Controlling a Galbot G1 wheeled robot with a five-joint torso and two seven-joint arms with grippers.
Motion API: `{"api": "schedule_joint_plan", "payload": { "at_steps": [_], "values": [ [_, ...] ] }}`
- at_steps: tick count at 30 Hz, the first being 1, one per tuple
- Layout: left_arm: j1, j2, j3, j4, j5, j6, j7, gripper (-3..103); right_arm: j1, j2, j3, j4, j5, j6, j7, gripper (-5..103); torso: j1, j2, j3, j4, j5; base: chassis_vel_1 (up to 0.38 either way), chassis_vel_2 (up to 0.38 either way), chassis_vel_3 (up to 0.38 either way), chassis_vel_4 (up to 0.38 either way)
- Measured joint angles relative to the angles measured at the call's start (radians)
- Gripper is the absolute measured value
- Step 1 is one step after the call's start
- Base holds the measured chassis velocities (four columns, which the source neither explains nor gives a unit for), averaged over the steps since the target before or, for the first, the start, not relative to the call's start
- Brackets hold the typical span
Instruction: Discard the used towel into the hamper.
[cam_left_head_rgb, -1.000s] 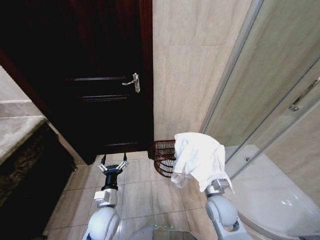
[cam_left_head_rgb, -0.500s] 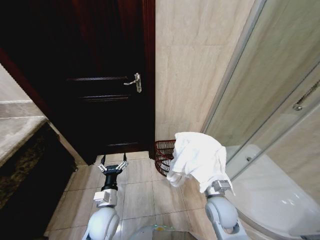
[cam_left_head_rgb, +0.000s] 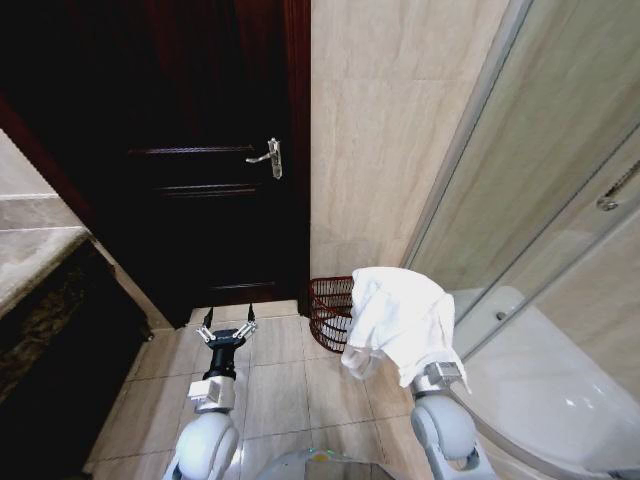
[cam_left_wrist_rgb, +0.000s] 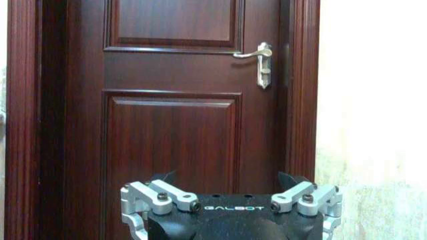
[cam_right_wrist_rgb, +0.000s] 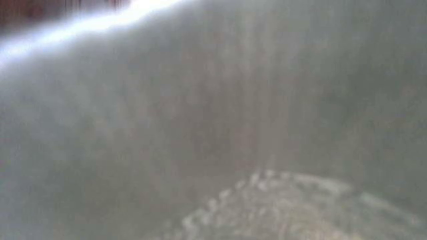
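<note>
1. The towel (cam_left_head_rgb: 402, 322) — white, bunched — hangs draped over the end of the right arm, on the right of the scene, above the tiled floor (cam_left_head_rgb: 280, 385). Its folds cover the right gripper, so I cannot tell how that gripper's fingers stand.
2. In the right wrist view pale cloth (cam_right_wrist_rgb: 213, 125) lies close over the lens.
3. The hamper (cam_left_head_rgb: 331, 306) stands on the floor at the foot of the beige wall (cam_left_head_rgb: 390, 130), just right of the dark door (cam_left_head_rgb: 190, 150). The towel overlaps its right side in the head view and is held nearer than it, not inside it.
4. The left gripper (cam_left_head_rgb: 227, 326) is low on the left, over the floor, fingers spread with nothing between them. In the left wrist view it (cam_left_wrist_rgb: 230, 182) points at the door, whose handle (cam_left_wrist_rgb: 259, 56) is further up.
5. A glass shower screen (cam_left_head_rgb: 540, 190) and a white tray (cam_left_head_rgb: 545, 390) are on the far right.
</note>
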Motion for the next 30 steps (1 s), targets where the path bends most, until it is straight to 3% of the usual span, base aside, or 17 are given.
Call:
{"api": "schedule_joint_plan", "payload": {
  "at_steps": [30],
  "values": [
    [-0.001,-0.035,0.01,0.017,0.035,0.008,0.0,100,0.001,-0.012,0.01,-0.012,0.014,0.01,-0.003,8,-0.051,-0.12,-0.069,-0.0001,0.0001,0.0,0.0,0.0,0.0]
  ]
}}
